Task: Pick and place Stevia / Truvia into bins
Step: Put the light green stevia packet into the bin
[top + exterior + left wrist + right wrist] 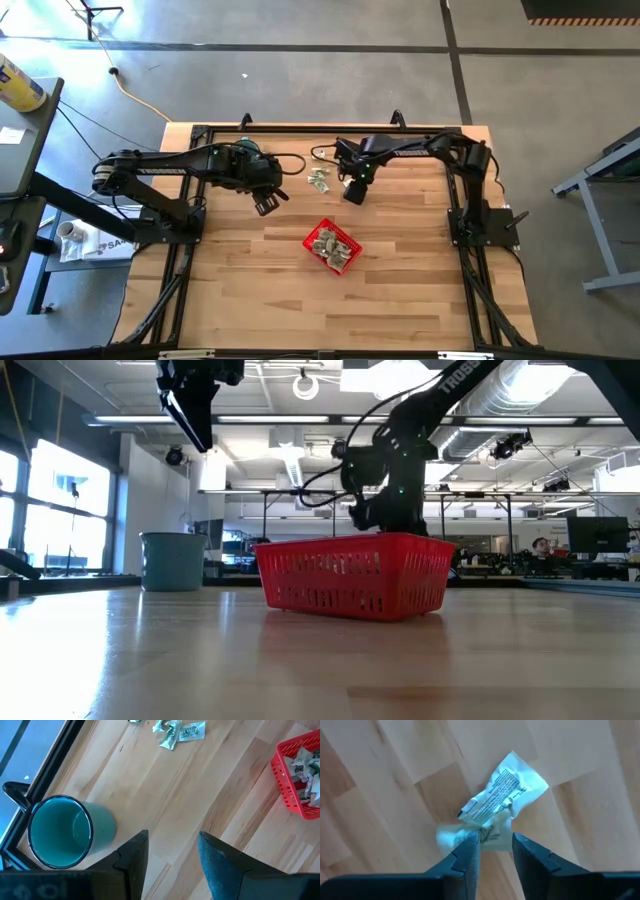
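Overhead, right hand (495, 851) closes on a Stevia sachet (502, 795) (left hand (172, 852) apart, idle).

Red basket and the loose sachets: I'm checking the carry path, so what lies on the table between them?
Nothing: in the high view only bare wood separates the red basket from the loose sachets; the right gripper hangs beside that stretch.

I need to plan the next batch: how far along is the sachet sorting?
Done: several pale green and white paper sachets already lie in the small square red mesh basket. In hand: the right gripper is down at the table with its fingers closing on a crumpled sachet, not yet lifted. Left: a few loose sachets on the wood behind the basket. The left gripper waits open near the round teal cup.
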Motion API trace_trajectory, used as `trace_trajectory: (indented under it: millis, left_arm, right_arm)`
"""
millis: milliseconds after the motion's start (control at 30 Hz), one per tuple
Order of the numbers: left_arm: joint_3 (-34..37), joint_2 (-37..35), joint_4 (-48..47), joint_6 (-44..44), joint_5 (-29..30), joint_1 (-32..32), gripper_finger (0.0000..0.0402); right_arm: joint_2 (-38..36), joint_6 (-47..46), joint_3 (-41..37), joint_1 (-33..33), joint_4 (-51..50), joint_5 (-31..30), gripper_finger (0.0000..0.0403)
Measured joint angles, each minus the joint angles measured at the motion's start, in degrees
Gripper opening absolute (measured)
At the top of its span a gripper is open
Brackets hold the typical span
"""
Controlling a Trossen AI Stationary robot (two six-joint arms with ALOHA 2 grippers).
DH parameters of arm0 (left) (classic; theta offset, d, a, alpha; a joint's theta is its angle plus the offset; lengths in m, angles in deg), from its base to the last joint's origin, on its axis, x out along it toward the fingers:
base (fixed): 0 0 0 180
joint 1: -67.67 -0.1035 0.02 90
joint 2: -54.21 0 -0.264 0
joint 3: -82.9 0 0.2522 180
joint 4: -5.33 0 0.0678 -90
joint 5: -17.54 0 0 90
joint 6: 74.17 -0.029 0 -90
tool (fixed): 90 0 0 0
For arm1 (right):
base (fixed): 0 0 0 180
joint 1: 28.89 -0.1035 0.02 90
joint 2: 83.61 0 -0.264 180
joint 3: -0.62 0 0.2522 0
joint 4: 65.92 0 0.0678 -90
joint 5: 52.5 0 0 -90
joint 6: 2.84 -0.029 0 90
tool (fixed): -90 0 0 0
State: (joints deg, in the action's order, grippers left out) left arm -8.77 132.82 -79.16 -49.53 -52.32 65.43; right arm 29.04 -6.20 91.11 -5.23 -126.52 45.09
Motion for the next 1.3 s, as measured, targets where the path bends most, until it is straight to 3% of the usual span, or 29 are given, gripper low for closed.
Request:
trace_trajectory:
  millis: [200, 400, 667, 833, 1000, 1100, 1300]
  left_arm:
    - [0.00, 0.00, -0.18, -0.02, 0.13, 0.00, 0.0207]
    - [0.00, 0.00, -0.75, -0.04, 0.13, 0.00, 0.0207]
    - [0.00, 0.00, -0.99, -0.64, 1.19, 0.00, 0.0207]
    - [0.00, 0.00, -0.97, -2.41, 1.38, 0.00, 0.0207]
    - [0.00, 0.00, -0.71, -4.82, 1.38, 0.00, 0.0207]
    - [0.00, 0.00, -0.72, -5.33, 1.36, 0.00, 0.0207]
    - [0.00, 0.00, -1.42, -5.33, -1.04, 0.00, 0.0207]
  right_arm:
    - [3.04, 0.70, 0.06, 0.49, -1.67, 5.78, 0.0090]
    - [2.73, 0.50, 0.04, -0.24, -6.05, 7.94, 0.0009]
    - [-5.59, -7.22, -0.02, -4.55, -10.66, 8.29, 0.0004]
    - [-12.33, -19.21, 0.02, -11.85, -5.21, 12.98, 0.0002]
    - [-11.63, -28.47, 0.04, -21.48, 7.76, 13.85, 0.0003]
    - [-9.60, -32.51, 0.07, -25.69, 14.90, 11.87, 0.0009]
    - [-8.79, -36.96, 0.00, -29.41, 9.57, 0.82, 0.0071]
